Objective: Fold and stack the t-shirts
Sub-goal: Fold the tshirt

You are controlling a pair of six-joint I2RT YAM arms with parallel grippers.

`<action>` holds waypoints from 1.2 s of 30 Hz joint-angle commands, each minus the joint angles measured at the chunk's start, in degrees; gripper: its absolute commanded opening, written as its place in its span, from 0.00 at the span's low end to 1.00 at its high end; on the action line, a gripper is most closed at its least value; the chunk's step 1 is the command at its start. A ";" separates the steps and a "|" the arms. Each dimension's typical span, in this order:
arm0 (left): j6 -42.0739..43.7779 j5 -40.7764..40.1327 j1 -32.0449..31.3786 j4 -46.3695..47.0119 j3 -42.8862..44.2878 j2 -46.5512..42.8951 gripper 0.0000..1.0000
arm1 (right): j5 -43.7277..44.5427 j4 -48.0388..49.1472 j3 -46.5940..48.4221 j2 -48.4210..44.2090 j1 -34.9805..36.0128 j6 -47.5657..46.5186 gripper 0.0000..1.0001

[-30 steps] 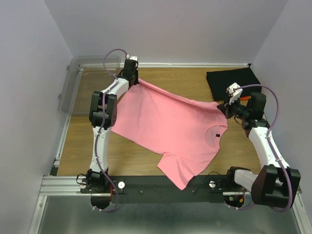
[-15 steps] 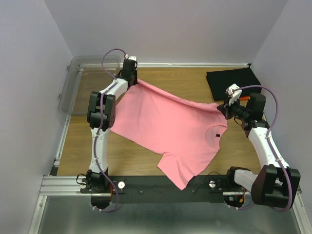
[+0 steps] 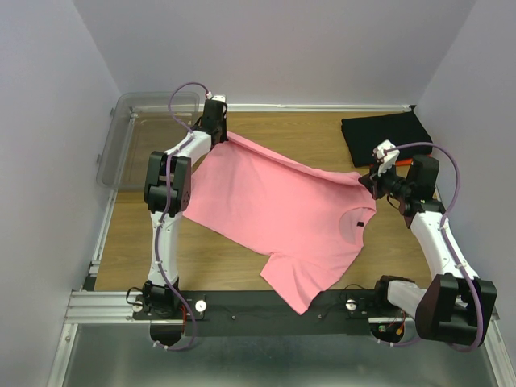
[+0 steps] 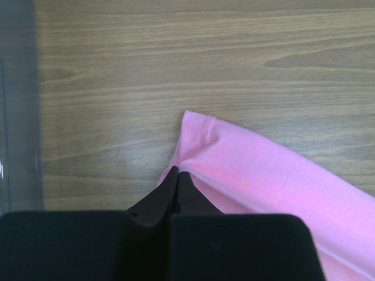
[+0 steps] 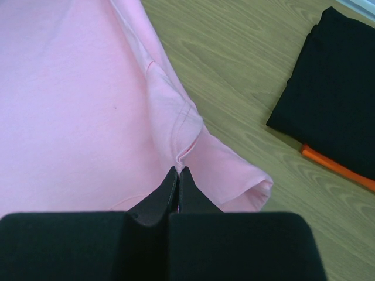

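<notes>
A pink t-shirt (image 3: 278, 214) is stretched over the middle of the wooden table, its dark neck label (image 3: 358, 220) toward the right. My left gripper (image 3: 218, 134) is shut on the shirt's far-left hem corner (image 4: 196, 132), held a little above the table. My right gripper (image 3: 368, 179) is shut on the shirt at the seam by the right sleeve (image 5: 234, 175). The far edge runs taut between the two grips. A folded black t-shirt (image 3: 385, 137) lies at the far right, with an orange one (image 5: 337, 168) showing under its near edge.
A clear plastic bin (image 3: 145, 137) stands at the far left, partly off the table's edge. White walls close in on three sides. The pink shirt's near sleeve hangs over the black rail (image 3: 242, 305) at the front between the arm bases.
Both arms have shifted very slightly, the right gripper a touch down and the left arm's elbow a little left. The shirt stays pinched at both ends and lies much the same.
</notes>
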 commanded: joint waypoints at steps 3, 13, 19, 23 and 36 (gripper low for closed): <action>0.48 -2.51 0.67 -0.12 -0.21 -3.02 0.00 | 0.66 -1.63 -0.92 -0.88 -0.30 -1.02 0.02; 0.83 -4.54 0.67 -0.74 -0.99 -3.72 0.00 | 1.10 -1.81 -1.09 -0.36 -0.30 -1.46 0.02; 1.10 -4.63 0.67 -0.04 -2.58 -4.86 0.00 | 0.48 -1.98 -0.92 0.17 -0.30 -1.29 0.02; 1.27 -4.54 0.67 0.92 -4.60 -7.84 0.21 | 0.13 -2.33 -0.83 0.43 -0.30 -1.38 0.02; 0.75 -3.05 0.67 4.71 -10.05 -17.96 0.43 | -0.48 -2.77 -0.13 2.45 -0.30 -1.73 0.02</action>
